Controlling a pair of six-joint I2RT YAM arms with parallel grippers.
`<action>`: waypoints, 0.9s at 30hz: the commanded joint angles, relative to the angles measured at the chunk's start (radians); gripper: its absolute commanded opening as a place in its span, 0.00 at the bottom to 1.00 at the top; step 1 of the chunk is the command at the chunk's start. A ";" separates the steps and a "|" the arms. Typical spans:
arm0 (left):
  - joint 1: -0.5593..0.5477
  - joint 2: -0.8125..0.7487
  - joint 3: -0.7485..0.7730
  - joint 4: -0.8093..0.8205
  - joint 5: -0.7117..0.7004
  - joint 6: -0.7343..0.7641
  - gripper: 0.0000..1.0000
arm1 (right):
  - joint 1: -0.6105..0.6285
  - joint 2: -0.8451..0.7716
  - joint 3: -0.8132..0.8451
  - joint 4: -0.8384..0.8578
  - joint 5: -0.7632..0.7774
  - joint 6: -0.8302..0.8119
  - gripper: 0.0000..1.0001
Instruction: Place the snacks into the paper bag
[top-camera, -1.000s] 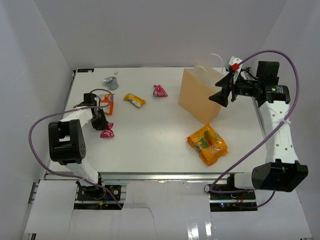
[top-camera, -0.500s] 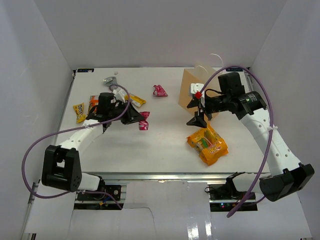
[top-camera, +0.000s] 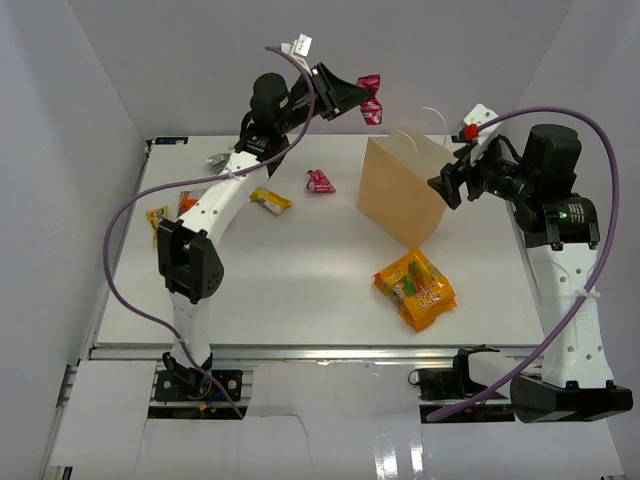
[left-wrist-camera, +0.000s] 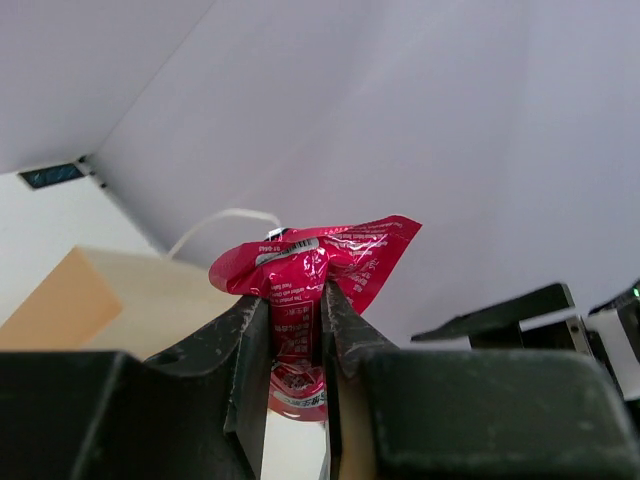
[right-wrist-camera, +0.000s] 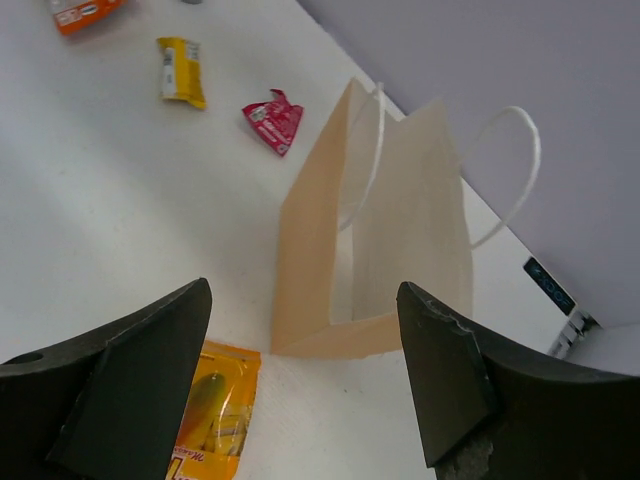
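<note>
While white walls box in the white table (top-camera: 300, 290), top view: left gripper (top-camera: 352, 97) high in the air near the paper bag (top-camera: 400, 195), pinching a pink wrapper (top-camera: 370, 100); right gripper (top-camera: 448, 183) beside the paper bag.
Left wrist: fingers (left-wrist-camera: 250, 340) clamped on the pink wrapper (left-wrist-camera: 310, 270), wall behind.
Right wrist: fingers (right-wrist-camera: 130, 370) spread wide, empty; paper bag (right-wrist-camera: 390, 230) upright on the table (right-wrist-camera: 120, 200).

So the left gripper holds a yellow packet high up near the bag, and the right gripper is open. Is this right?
Not quite. The left gripper holds a pink wrapper, not a yellow packet; the left wrist view shows it pinched between the fingers. The rest is right: it is high up near the bag, and the right gripper is open.
</note>
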 joint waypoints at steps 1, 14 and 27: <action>-0.053 0.134 0.181 0.049 -0.086 -0.121 0.26 | -0.001 -0.017 0.035 0.083 0.193 0.130 0.81; -0.145 0.376 0.390 0.146 -0.378 -0.116 0.36 | -0.010 -0.031 -0.056 0.100 0.242 0.156 0.81; -0.154 0.248 0.174 0.105 -0.286 -0.069 0.47 | -0.019 -0.016 -0.122 0.097 0.162 0.137 0.83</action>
